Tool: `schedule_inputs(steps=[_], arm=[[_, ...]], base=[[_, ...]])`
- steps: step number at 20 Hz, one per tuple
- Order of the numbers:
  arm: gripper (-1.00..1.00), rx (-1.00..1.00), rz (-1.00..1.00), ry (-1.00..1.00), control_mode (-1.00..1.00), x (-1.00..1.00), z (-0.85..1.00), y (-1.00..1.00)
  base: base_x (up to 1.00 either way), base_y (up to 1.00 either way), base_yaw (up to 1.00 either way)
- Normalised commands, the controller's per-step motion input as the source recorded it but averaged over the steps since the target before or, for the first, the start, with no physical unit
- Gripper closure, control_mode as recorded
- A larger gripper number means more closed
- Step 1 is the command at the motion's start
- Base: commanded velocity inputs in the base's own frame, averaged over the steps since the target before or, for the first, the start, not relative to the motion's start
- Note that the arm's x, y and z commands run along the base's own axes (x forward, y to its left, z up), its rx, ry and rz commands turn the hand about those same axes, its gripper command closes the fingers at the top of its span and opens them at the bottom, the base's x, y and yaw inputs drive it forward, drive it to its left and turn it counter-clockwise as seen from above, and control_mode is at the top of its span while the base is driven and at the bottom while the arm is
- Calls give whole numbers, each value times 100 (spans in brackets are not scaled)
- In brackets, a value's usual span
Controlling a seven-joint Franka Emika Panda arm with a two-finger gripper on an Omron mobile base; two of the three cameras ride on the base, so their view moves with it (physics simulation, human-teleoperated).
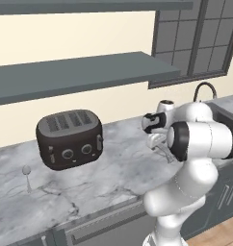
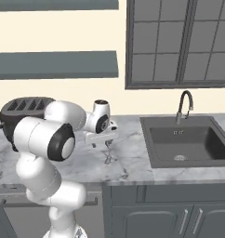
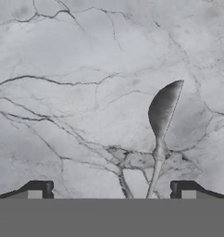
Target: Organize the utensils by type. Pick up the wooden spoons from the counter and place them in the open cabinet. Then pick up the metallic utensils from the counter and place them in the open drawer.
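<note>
Two metal utensils [image 3: 162, 121] on counter [image 3: 63, 92] | end effector [image 3: 111, 190] — jaws apart | sink [image 2: 188, 144] — nothing inside

Counter [image 1: 104, 178] — toaster [image 1: 69, 139] at rear left, metal spoon [image 1: 27, 176] just left of and before it. Second metal utensil [image 3: 161, 124] lying flat on counter, between the wide-set fingertips of gripper [image 3: 111, 190]. Sink [image 2: 191, 144] set in counter to right — faucet [image 2: 183, 105] behind basin. Shelves [image 1: 80, 72] on wall above.

The arm reaches forward, bent at the elbow, its hand [image 3: 112, 190] pointing down, fingers spread wide.
</note>
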Motion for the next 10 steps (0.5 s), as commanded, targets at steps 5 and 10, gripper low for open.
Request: schedule_inputs(steps=[5, 10], arm=[[-100, 0, -6, -1, -100, 27, -23, 0], [-100, 0, -9, -4, -100, 24, -21, -8]], base=[[0, 0, 0], [0, 0, 0]])
